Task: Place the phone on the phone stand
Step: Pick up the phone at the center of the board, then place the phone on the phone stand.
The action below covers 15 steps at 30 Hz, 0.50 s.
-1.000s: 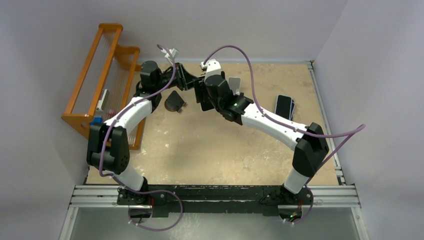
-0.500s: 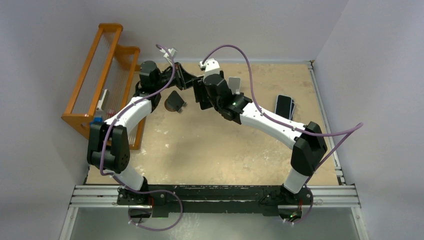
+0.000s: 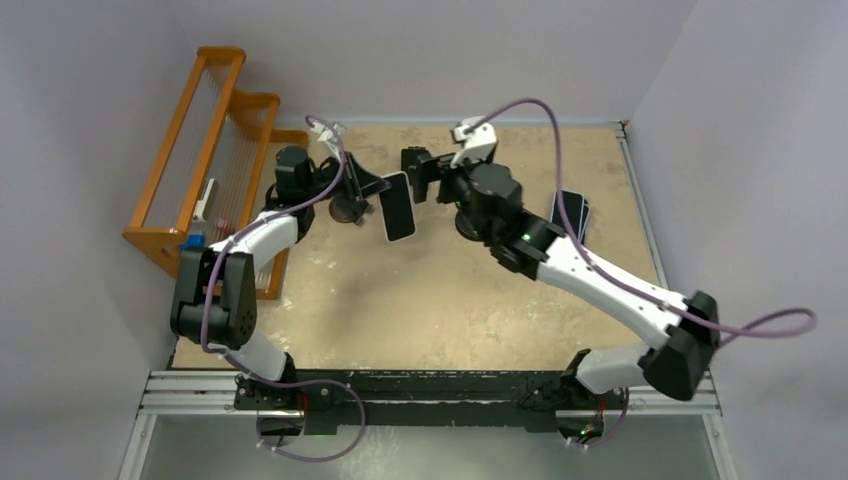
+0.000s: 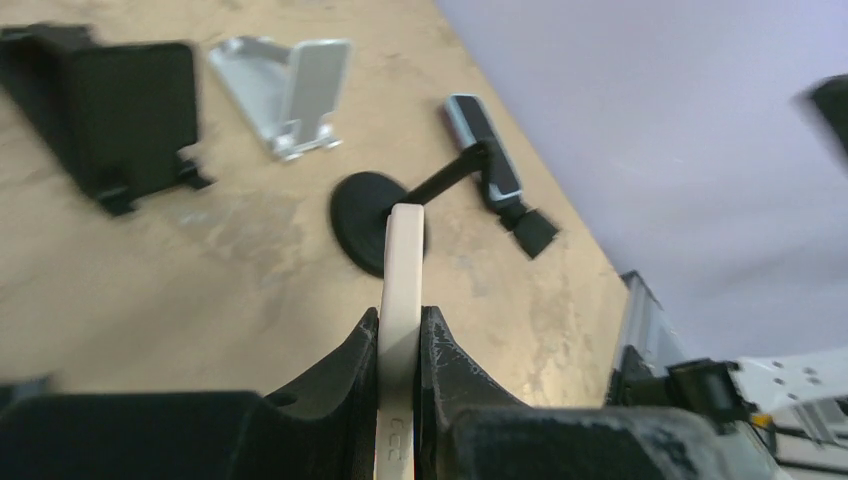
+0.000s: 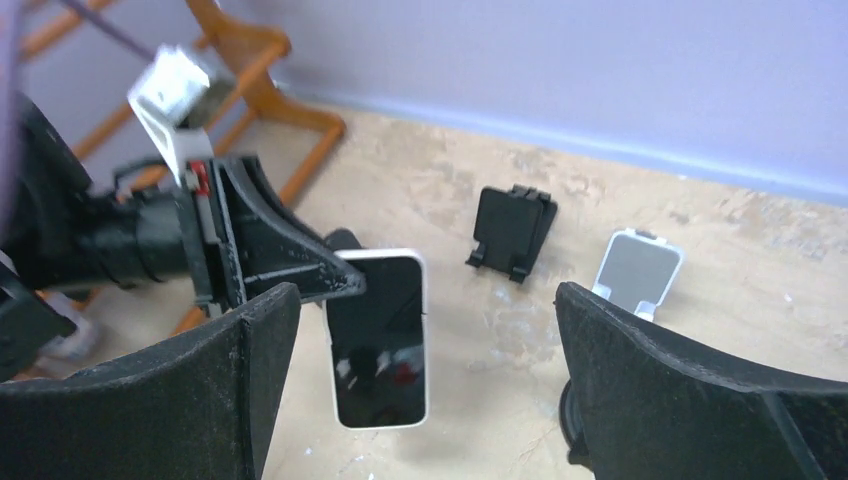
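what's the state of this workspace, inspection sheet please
surface: tan tabletop, pale scuffs
job's things: white phone gripped, not on a stand; round-base stand, black stand, silver stand on the table
clutter: spare phones by the right edge
pincers: left pincer shut on white phone; right pincer open, holding nothing
cables: purple cables arching over the arms
surroundings: orange rack at left, lilac walls

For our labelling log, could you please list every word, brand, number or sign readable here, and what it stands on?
No text can be read.
The phone screen: dark, only reflections.
Small mark on the phone's white edge, inside the left tool: too blurred to read.
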Tool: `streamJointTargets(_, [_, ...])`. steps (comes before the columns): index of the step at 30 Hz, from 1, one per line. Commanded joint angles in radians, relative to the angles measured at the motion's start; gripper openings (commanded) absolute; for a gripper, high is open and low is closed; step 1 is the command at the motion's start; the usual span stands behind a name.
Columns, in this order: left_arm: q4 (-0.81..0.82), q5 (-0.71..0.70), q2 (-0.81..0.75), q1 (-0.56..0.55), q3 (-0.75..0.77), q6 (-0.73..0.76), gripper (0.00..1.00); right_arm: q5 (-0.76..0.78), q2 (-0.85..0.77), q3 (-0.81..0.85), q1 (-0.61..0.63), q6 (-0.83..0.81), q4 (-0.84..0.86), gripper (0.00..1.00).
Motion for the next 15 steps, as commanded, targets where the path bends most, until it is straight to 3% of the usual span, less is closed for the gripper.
streamJointTargets(1, [0.183, -0.164, -0.123, 0.046, -0.114, 0.058, 0.0, 0.042, -0.165, -0.107, 0.003, -0.019, 0.164, 0.99])
streamJointTargets(9, [0.538, -0.538, -0.305, 0.052, -0.392, 0.176, 0.0, 0.052, -0.193, -0.181, 0.003, -0.029, 0.174, 0.99])
streamJointTargets(15, [0.633, -0.6, -0.363, 0.06, -0.447, 0.285, 0.0, 0.024, -0.175, -0.199, 0.002, -0.029, 0.197, 0.99])
